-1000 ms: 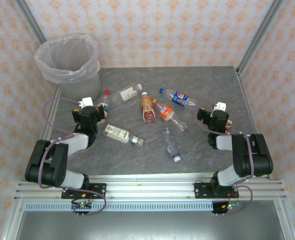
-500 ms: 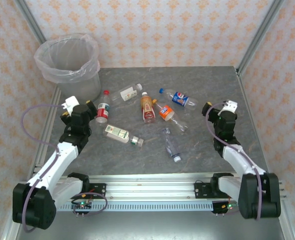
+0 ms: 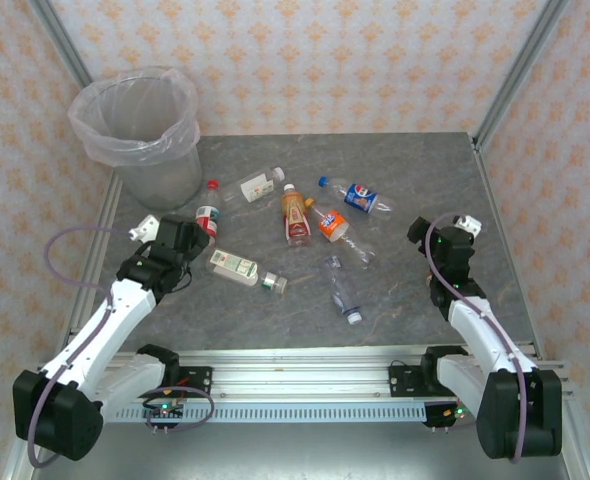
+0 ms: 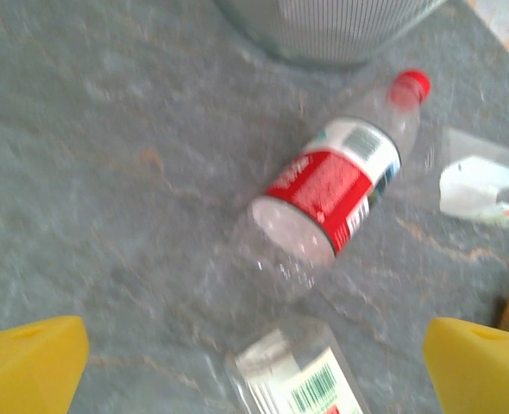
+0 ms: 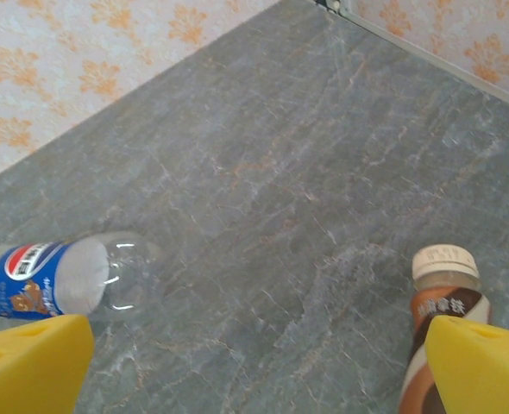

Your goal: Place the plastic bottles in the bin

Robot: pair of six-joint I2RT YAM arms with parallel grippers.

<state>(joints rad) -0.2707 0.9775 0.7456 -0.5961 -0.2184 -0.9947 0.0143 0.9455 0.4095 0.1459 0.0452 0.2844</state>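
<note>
L wrist: bin (image 4: 323,26) cut at top, green-label bottle (image 4: 298,379) at btm | R wrist: brown bottle (image 5: 444,293) btm cut

Bottles (image 4: 323,185) clear glossy plastic — table (image 3: 405,160) matt, stone-look w/ veins.

Walls: pale wallpaper (image 3: 325,60), orange floral motifs on every side.
Table: grey marbled tabletop (image 3: 415,170), evenly lit.
Frame: aluminium posts (image 3: 516,68) at the far corners, rail (image 3: 305,385) along the near edge.

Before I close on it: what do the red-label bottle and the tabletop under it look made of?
Red-label bottle: thin-looking clear glossy plastic; the grey surface shows through its body. Tabletop: matte grey with pale veins, stone-like; real stone or printed laminate, I cannot tell.
</note>
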